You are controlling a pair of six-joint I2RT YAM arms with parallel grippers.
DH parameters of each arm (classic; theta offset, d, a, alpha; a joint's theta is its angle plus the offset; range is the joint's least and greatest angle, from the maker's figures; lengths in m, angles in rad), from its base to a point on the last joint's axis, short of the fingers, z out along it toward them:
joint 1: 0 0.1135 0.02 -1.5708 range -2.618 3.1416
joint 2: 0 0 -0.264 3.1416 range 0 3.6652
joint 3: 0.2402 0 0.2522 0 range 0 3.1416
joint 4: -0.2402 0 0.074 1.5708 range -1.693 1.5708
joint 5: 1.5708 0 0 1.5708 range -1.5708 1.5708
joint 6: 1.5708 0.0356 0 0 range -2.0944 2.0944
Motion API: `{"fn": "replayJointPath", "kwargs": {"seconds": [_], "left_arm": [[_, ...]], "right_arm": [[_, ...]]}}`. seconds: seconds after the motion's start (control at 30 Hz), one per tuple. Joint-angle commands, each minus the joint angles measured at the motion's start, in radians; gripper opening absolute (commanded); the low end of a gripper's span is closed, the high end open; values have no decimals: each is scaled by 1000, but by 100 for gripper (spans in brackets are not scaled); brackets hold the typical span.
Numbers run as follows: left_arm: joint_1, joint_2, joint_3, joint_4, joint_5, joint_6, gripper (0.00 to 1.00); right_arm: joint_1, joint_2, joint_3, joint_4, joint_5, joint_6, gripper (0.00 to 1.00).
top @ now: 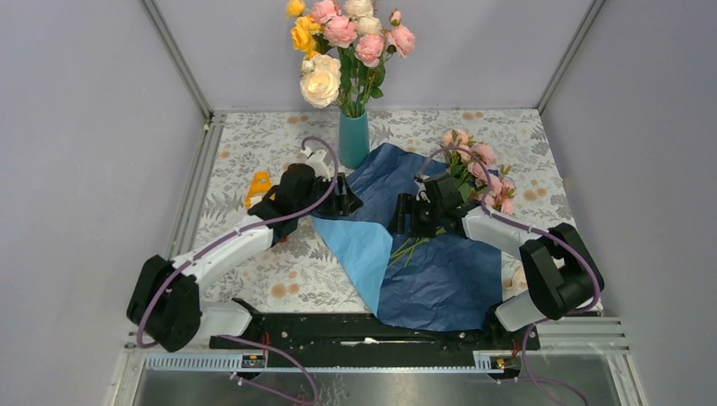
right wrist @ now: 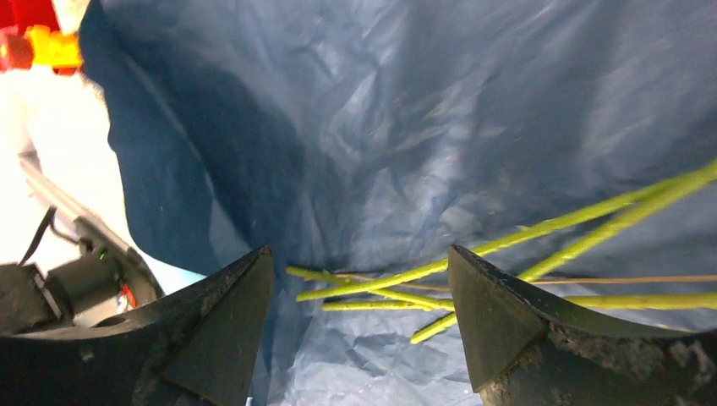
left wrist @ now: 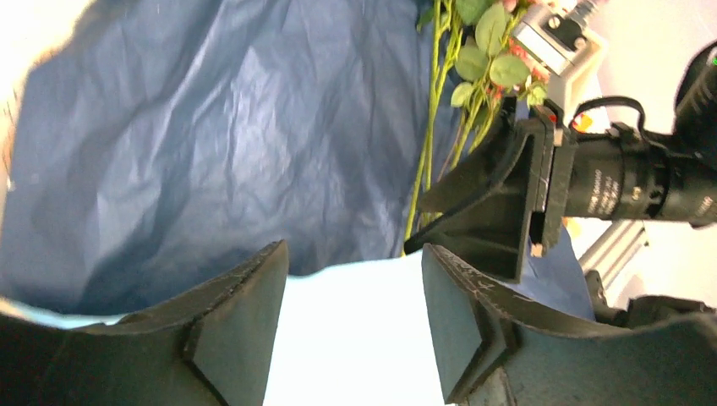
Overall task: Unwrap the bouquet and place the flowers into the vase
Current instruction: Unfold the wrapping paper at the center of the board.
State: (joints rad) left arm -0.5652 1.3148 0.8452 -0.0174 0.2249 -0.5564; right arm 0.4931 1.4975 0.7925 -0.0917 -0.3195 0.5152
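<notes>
Here, the left gripper (left wrist: 353, 254) is open wide and holds nothing, over the blue paper (left wrist: 211, 127). The right gripper (right wrist: 359, 254) is open too, over the green stems (right wrist: 541, 228) lying on the paper. The pink flowers (top: 482, 169) lie to the right of the vase (top: 353, 139).

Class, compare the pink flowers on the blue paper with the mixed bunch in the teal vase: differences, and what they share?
The pink flowers lie flat on the blue paper; the mixed bunch stands upright in the vase. The pink flowers are all pink; the mixed bunch adds yellow and cream. The mixed bunch's blooms look larger than the pink flowers'. Both are roses with green leaves.
</notes>
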Motion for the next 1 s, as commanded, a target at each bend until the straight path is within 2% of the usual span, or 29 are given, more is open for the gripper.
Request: {"fn": "replayJointPath", "kwargs": {"seconds": [0.0, 0.17, 0.27, 0.53, 0.77, 0.97], "left_arm": [[5, -134, -57, -46, 22, -36, 65], [20, -244, -91, -162, -8, -21, 67], [33, -297, -104, -211, -11, -17, 68], [59, -403, -96, -298, -16, -23, 69], [65, -445, -71, -364, 3, -29, 70], [68, -504, -69, -429, -36, -34, 73]], "right_arm": [[34, -2, -41, 179, -173, 25, 81], [95, -27, -53, 245, -179, 44, 76], [139, -23, -42, 270, -169, 55, 70], [314, 27, 7, 346, -112, 112, 61], [508, 171, 116, 360, -22, 119, 59], [637, 334, 228, 355, 67, 106, 57]]}}
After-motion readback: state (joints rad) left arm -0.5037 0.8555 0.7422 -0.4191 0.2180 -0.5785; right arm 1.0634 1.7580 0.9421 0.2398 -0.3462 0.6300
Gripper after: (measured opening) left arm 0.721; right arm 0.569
